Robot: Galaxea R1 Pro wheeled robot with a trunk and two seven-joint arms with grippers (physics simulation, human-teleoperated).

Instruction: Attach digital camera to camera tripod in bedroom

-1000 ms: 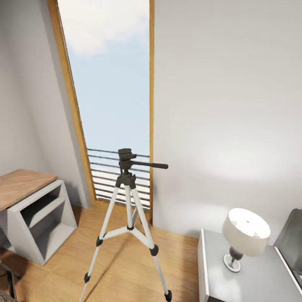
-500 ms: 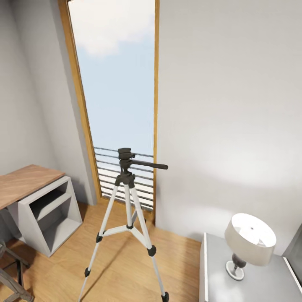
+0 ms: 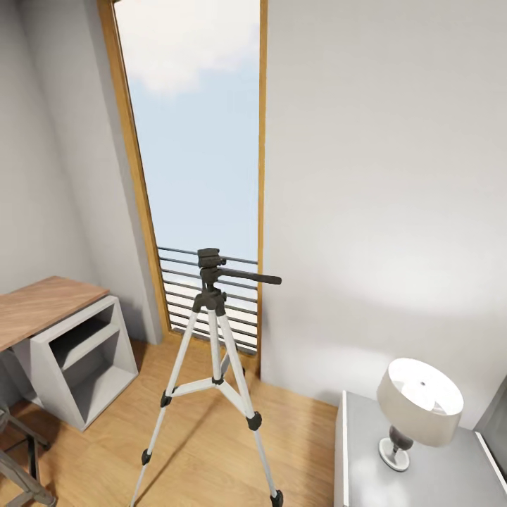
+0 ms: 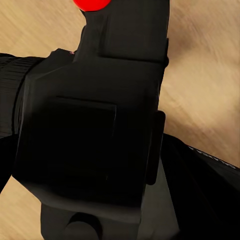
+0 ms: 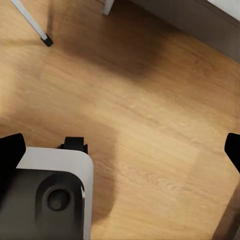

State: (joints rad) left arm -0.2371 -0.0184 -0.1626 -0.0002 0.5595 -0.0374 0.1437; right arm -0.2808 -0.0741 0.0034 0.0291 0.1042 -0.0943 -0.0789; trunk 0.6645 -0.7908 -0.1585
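Head view, going left to right w/ the camera tripod (image 3: 215,331) as landmark: far left of it, a wood-topped counter (image 3: 39,308) w/ a grey open shelf unit (image 3: 84,366) under its near end. Low at the frame corner, dark metal legs of some seat (image 3: 21,461), too cropped to tell more. Behind the tripod, a tall window (image 3: 197,141) w/ orange-wood frame, sky beyond, and a slatted railing (image 3: 208,296) across its bottom. Tripod stands upright on the plank floor (image 3: 197,451), three silver-white legs spread, black head on top, pan handle sticking out to the right. Nothing mounted on its head. Right of it, pale grey wall, then a grey nightstand (image 3: 366,458) carrying a lamp (image 3: 419,401) w/ a cream drum shade.

Left wrist view: digital camera (image 4: 95,120) very close, black body, red dot at the frame edge, wood floor behind it. Left end effector (image 4: 125,220) is clamped on the camera; dark finger parts run along either side of the body.

Right wrist view: right end effector (image 5: 122,147) spread wide, black fingertips (image 5: 11,150) at opposite frame edges, nothing between. Below it, wood floor, part of the robot's white-and-black base (image 5: 50,195), and one tripod foot (image 5: 47,41).
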